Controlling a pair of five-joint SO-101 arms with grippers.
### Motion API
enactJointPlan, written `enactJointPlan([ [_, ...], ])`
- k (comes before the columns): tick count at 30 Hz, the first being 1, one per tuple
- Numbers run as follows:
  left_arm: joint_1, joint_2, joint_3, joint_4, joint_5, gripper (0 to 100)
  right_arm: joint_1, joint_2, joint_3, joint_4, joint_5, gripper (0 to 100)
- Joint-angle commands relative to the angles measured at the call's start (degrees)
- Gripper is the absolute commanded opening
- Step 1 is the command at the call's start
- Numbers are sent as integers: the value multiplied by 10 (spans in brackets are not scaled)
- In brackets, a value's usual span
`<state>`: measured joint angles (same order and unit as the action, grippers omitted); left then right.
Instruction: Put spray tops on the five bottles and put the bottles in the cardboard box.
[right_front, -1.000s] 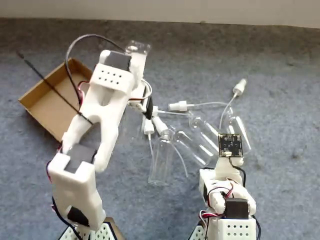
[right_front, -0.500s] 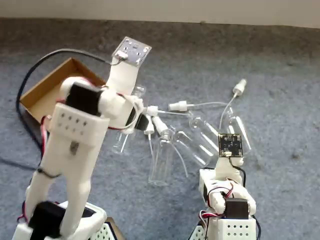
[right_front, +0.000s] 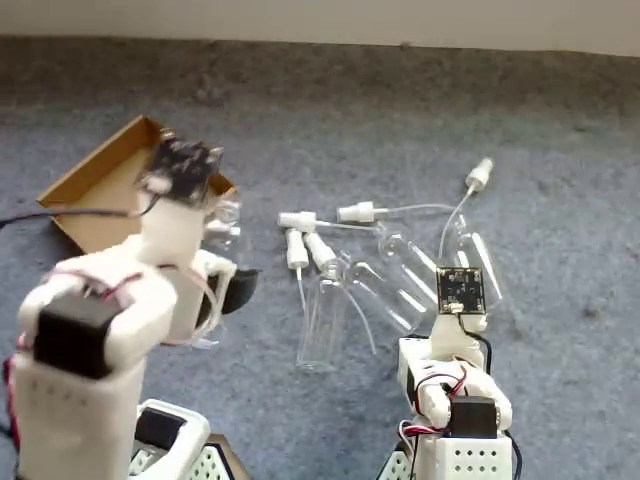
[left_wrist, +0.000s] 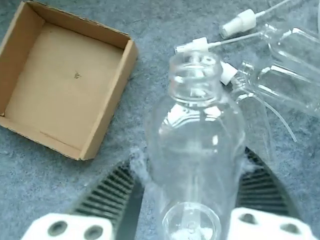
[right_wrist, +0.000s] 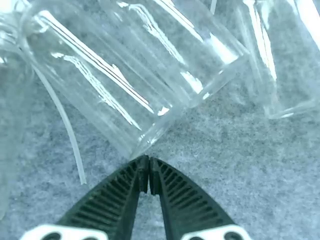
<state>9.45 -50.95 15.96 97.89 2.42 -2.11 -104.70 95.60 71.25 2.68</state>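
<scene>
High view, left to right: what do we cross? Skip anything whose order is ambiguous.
cardboard box → held clear bottle, in the left arm's grip → lying bottle nearest the arm bases → lone spray top. The clustered tops and the other bottles overlap, so they are omitted.

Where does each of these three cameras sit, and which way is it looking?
High view: fixed above the table, looking down on the cardboard box, loose bottles and spray tops; the left arm and right arm both show.
Left wrist view: on the left arm's wrist, looking along the left gripper, shut on a topless clear bottle.
Right wrist view: on the right arm's wrist, looking down at the loose bottles; the shut right gripper shows.
Shared: the high and left wrist views both show the box and spray tops.
</scene>
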Motion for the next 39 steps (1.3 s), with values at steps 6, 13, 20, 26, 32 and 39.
enactJointPlan([
  [6,-58,-216,152,-98,-84,175,5,-5,62,3,5,4],
  [13,-60,-289,349,-288,-82,175,1,-5,63,3,4,4],
  [20,-58,-306,488,-478,-41,175,7,-5,58,-4,5,4],
  [26,-57,-306,521,-513,85,175,102,-5,58,-108,20,4],
  [32,-56,-306,538,-554,110,175,176,-5,58,-138,167,80],
  [39,30,-306,668,-748,105,175,228,1,-50,-118,176,106],
])
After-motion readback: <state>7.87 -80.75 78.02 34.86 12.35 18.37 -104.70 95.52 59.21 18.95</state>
